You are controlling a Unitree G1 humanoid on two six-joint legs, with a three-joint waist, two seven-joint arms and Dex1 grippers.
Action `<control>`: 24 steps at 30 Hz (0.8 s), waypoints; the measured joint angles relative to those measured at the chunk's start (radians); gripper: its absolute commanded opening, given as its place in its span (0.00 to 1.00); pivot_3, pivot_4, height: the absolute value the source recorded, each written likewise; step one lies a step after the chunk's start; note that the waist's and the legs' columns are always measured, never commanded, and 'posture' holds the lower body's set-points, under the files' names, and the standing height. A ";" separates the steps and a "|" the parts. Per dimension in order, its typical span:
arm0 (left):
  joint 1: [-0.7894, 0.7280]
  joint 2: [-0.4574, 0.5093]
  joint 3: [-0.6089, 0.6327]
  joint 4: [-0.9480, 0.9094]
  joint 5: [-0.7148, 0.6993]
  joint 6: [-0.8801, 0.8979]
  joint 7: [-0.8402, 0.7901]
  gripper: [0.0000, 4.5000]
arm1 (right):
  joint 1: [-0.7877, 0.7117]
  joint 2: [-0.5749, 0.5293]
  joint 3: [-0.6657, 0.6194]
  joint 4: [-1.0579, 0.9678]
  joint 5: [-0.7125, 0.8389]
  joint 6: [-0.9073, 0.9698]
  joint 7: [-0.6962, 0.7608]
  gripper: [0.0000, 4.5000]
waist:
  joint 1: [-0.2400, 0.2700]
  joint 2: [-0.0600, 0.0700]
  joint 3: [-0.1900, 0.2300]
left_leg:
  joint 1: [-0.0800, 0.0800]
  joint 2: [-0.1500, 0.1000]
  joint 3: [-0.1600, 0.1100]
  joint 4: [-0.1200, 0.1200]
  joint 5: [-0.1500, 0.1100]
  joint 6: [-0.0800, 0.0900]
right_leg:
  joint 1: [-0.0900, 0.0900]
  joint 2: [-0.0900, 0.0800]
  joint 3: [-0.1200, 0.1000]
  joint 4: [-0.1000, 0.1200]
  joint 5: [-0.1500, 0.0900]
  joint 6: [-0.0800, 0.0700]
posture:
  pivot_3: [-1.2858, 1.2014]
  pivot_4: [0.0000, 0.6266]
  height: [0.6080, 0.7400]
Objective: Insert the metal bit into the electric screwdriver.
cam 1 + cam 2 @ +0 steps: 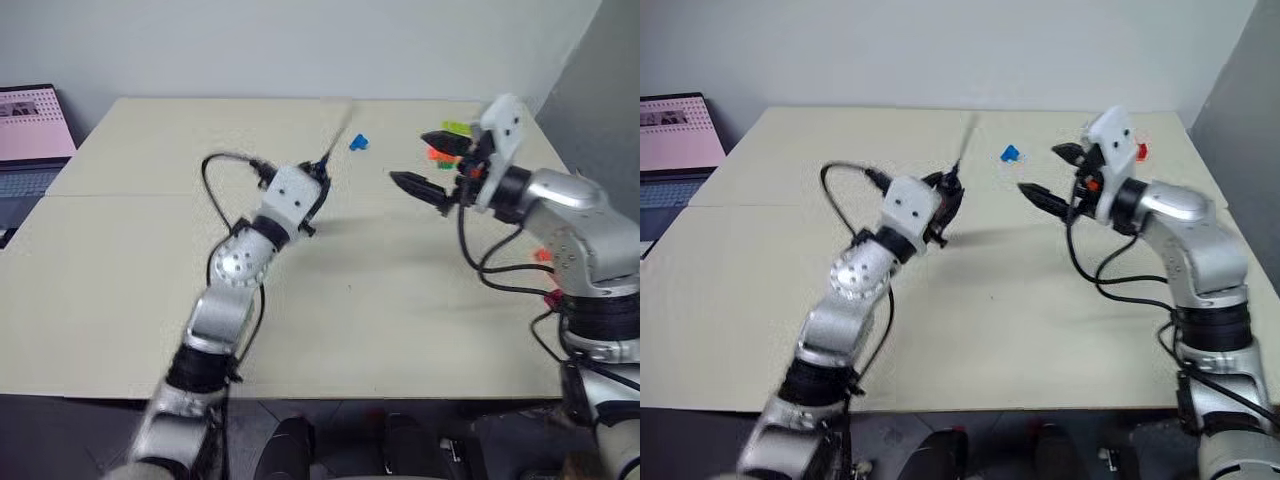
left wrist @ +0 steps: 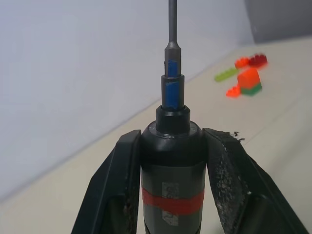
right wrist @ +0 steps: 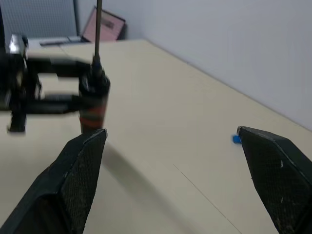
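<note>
My left gripper (image 2: pixel 171 137) is shut on the electric screwdriver (image 2: pixel 172 165), a dark body with a red band and a blue tip. The thin metal bit (image 2: pixel 172 29) stands straight out of that blue tip, in line with the tool. From the head, the screwdriver (image 1: pixel 949 192) is held above the middle of the table and the bit (image 1: pixel 337 135) points away towards the far edge. My right gripper (image 1: pixel 410 158) hangs open to the right of the tool, apart from it, with nothing between its fingers (image 3: pixel 83 170).
A small blue brick (image 1: pixel 359 142) lies on the table (image 1: pixel 150 300) between the two grippers, further back. Orange and green bricks (image 1: pixel 445 150) sit behind the right gripper, and more red ones (image 1: pixel 545 256) near the right edge. An open laptop (image 1: pixel 30 140) stands at the far left.
</note>
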 measured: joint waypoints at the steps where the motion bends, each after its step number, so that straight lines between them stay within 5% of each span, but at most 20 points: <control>1: -0.039 0.075 -0.023 0.031 0.037 -0.015 -0.067 0.35 | 0.005 -0.060 -0.002 0.000 -0.013 -0.019 0.041 1.00 | 0.000 0.000 0.000 | 0.000 0.000 0.001 -0.001 0.000 0.000 | 0.000 -0.001 0.000 -0.001 0.000 0.000 | 0.52 0.24 1.00; 3: -0.083 0.159 -0.078 0.099 0.094 -0.045 -0.189 0.35 | 0.030 -0.157 -0.008 -0.014 -0.022 -0.063 0.132 1.00 | -0.004 0.000 0.000 | 0.001 0.000 0.001 -0.002 0.000 0.000 | 0.000 -0.002 0.002 -0.003 0.000 0.000 | 0.52 0.24 1.00; 7: -0.102 0.180 -0.196 0.204 0.149 -0.098 -0.330 0.35 | 0.096 -0.265 -0.003 -0.090 -0.006 -0.097 0.282 1.00 | -0.002 0.000 0.000 | -0.003 0.003 0.002 -0.003 0.000 0.000 | -0.001 -0.002 0.000 -0.005 0.000 0.000 | 0.52 0.24 1.00; 18: -0.191 0.065 -0.293 0.418 0.240 -0.204 -0.481 0.35 | 0.201 -0.312 -0.013 -0.222 0.056 -0.090 0.345 1.00 | 0.000 0.000 0.001 | -0.005 0.005 0.000 0.003 0.000 0.001 | -0.001 -0.002 -0.001 0.000 0.000 0.000 | 0.52 0.24 1.00; 20: -0.202 0.052 -0.293 0.439 0.241 -0.208 -0.500 0.51 | 0.208 -0.309 -0.013 -0.234 0.058 -0.083 0.340 1.00 | 0.000 0.000 0.001 | -0.005 0.005 0.000 0.003 0.000 0.001 | -0.001 -0.002 -0.002 0.000 0.000 0.000 | 0.52 0.24 1.00; 24: -0.211 0.030 -0.292 0.465 0.236 -0.215 -0.526 0.66 | 0.208 -0.295 -0.012 -0.236 0.057 -0.079 0.324 1.00 | 0.000 -0.001 0.001 | -0.005 0.005 0.000 0.003 0.000 0.001 | -0.001 -0.002 -0.002 0.000 0.000 0.000 | 0.52 0.24 1.00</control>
